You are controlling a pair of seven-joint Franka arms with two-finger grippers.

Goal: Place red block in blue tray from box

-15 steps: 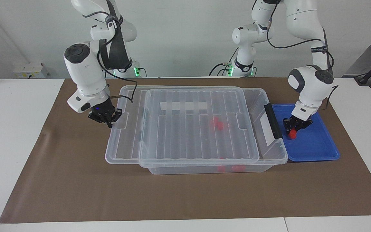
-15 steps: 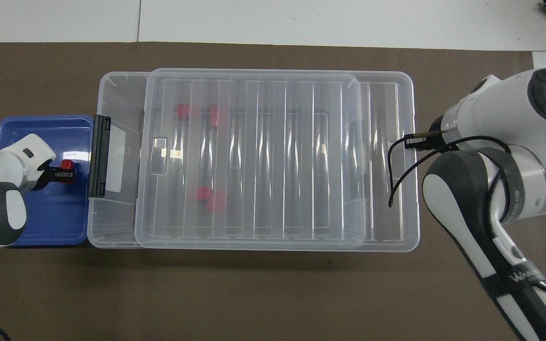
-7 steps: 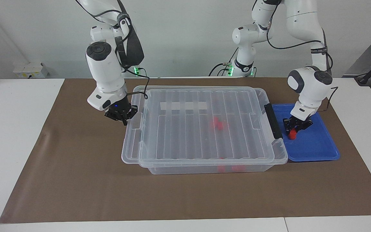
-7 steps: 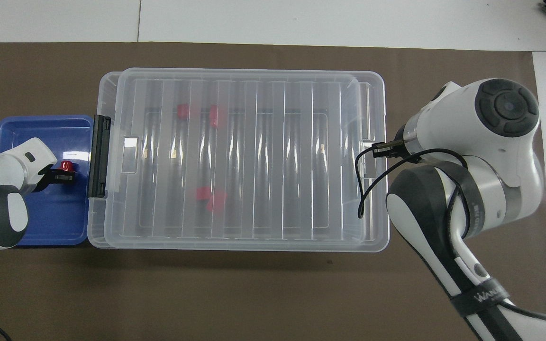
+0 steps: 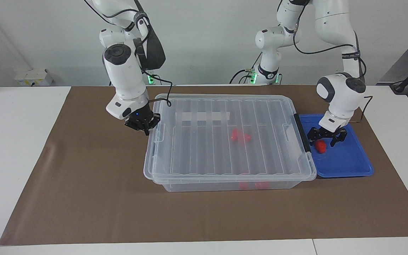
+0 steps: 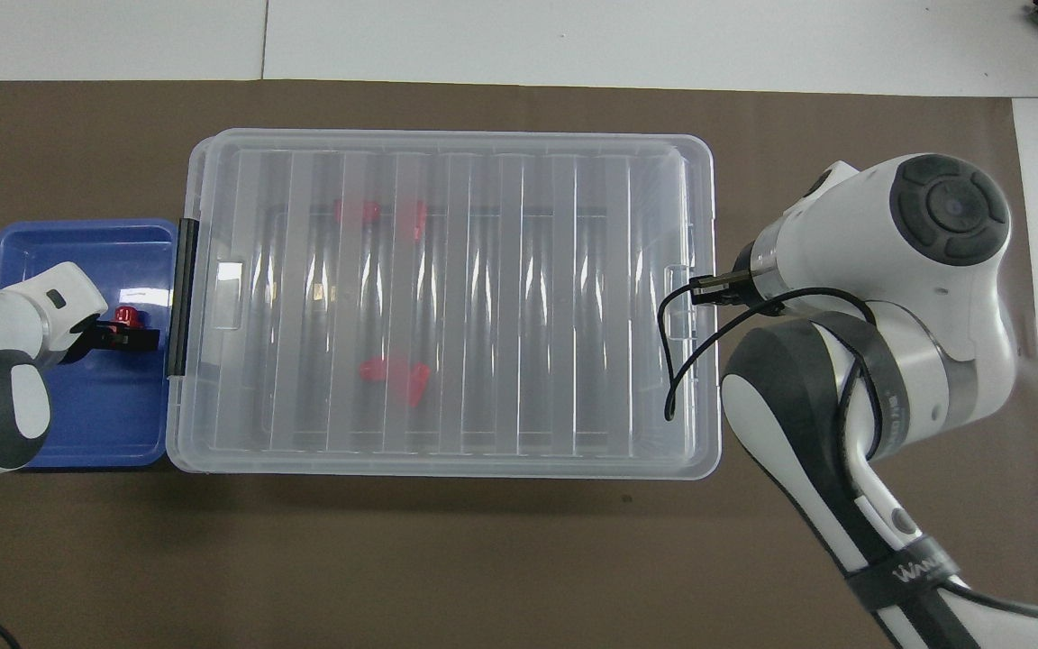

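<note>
Risk at the tray: the red block (image 5: 320, 146) lies in the blue tray (image 5: 352, 163), right between the spread fingers of the left end effector (image 5: 327, 137). If that arm lifts off at a slant, I'd expect a finger to clip the block and knock it along the tray floor or up against the rim.
Risk at the box: the right end effector (image 5: 143, 124) is at the lid (image 5: 225, 136) edge of the box (image 5: 204, 185), at the right arm's end of the surface. A further push there could slide the whole box toward the tray, since the black handle (image 5: 301, 131) sits just beside the tray's rim.
Left end effector: open wide, holding nothing; the block sits loose under it, and I can't say whether a fingertip touches it.
Right end effector: low by the lid's rim; it is shut.
Block: in the tray, at the end nearest the box handle.
Other red pieces: two clusters (image 6: 393, 374) inside the box, under the lid.
</note>
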